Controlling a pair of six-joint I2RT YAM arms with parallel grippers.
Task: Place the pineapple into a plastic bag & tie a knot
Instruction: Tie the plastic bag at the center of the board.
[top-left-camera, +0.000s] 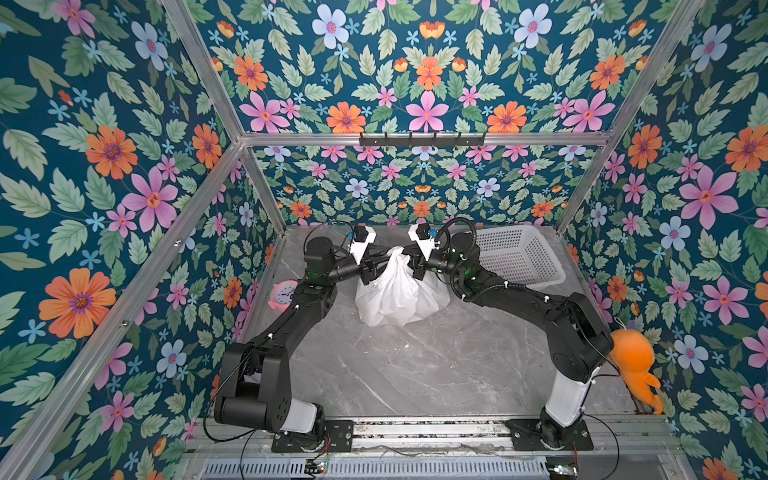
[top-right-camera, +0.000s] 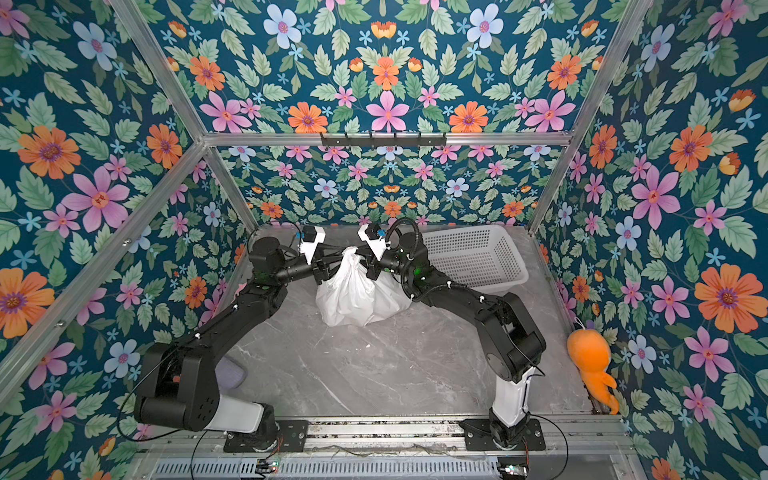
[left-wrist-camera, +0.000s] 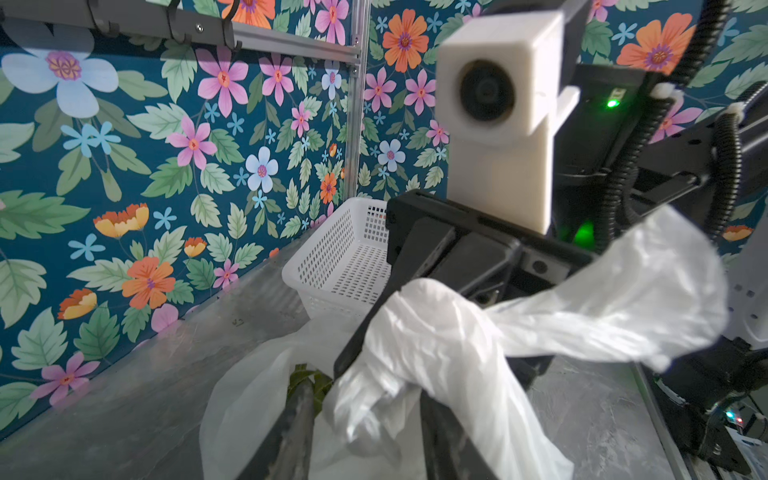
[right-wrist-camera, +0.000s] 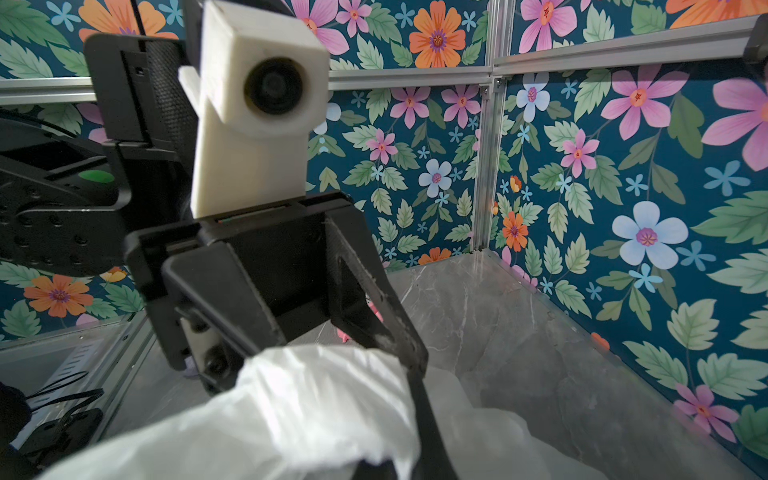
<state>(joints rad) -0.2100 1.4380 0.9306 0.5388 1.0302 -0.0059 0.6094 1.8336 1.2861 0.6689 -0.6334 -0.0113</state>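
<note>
Squarely between left gripper (top-left-camera: 368, 272) and right gripper (top-left-camera: 417, 268) sits plastic bag (top-left-camera: 399, 297).

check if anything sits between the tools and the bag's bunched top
Nothing visible does. Both tools are at the gathered top of the plastic bag: the right tool is shut on a strap, and the left tool has its jaws astride the bunch. The white basket stands apart, beyond the right arm.

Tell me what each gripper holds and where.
The right gripper is shut on the plastic bag, at its twisted handle straps. The left gripper straddles the same bunch; its grip cannot be told.
</note>
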